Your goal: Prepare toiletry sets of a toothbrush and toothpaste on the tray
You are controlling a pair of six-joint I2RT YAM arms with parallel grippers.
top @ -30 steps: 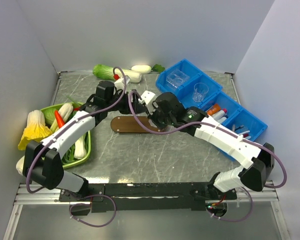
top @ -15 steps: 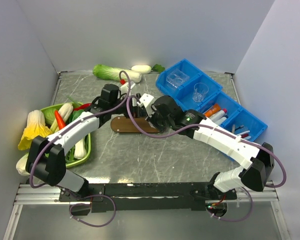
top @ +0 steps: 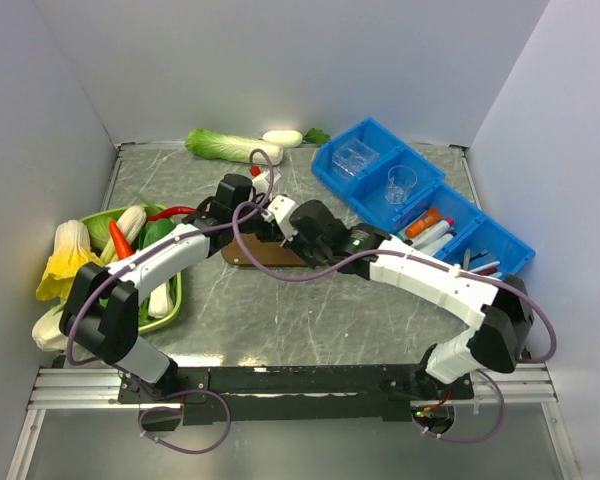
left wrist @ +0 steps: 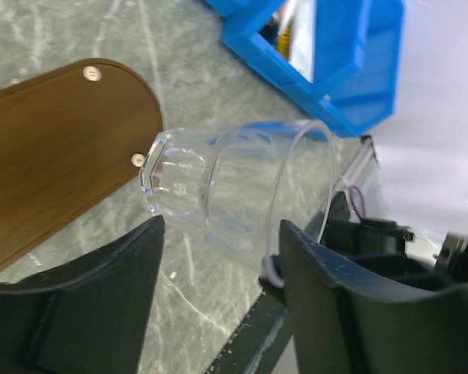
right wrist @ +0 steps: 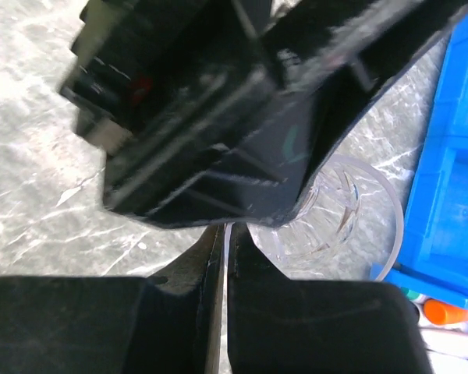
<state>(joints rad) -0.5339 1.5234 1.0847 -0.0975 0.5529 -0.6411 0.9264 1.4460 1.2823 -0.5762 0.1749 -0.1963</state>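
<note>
Bench (top: 280, 315) seen from above: left arm (top: 165, 255) and right arm (top: 430, 280) reach inward and meet over the tray (top: 238, 252). The tray lies flat at mid-bench, its right half hidden under the wrists. What the wrists carry is not readable from this height. Blue bins (top: 515, 258) run along the right side. One compartment holds a spare cup (top: 401, 184), upright. The next holds the toothpaste (top: 427, 218), orange, lying beside white tubes (top: 438, 236). The last holds thin pale sticks, too small to name. Green dish (top: 178, 290) with vegetables (top: 130, 222) sits at the left edge.

Left wrist view: left tool (left wrist: 218, 230) has its fingers (left wrist: 101, 296) apart. Clear cup (left wrist: 234, 187) lies across the gap just beyond the tips, base by the rounded end of the tray, mouth pointing away from it. Whether the pads touch the cup cannot be told. Blue bins show at the top.

Right wrist view: right tool (right wrist: 222, 249) is pressed together, with a thin pale sliver pinched between its fingers; what the sliver is cannot be told. Dark body of the left tool fills the upper frame. Clear cup shows past it, seen into its mouth, just left of the blue bins. Toothpaste shows orange at the lower right corner, inside a bin.
</note>
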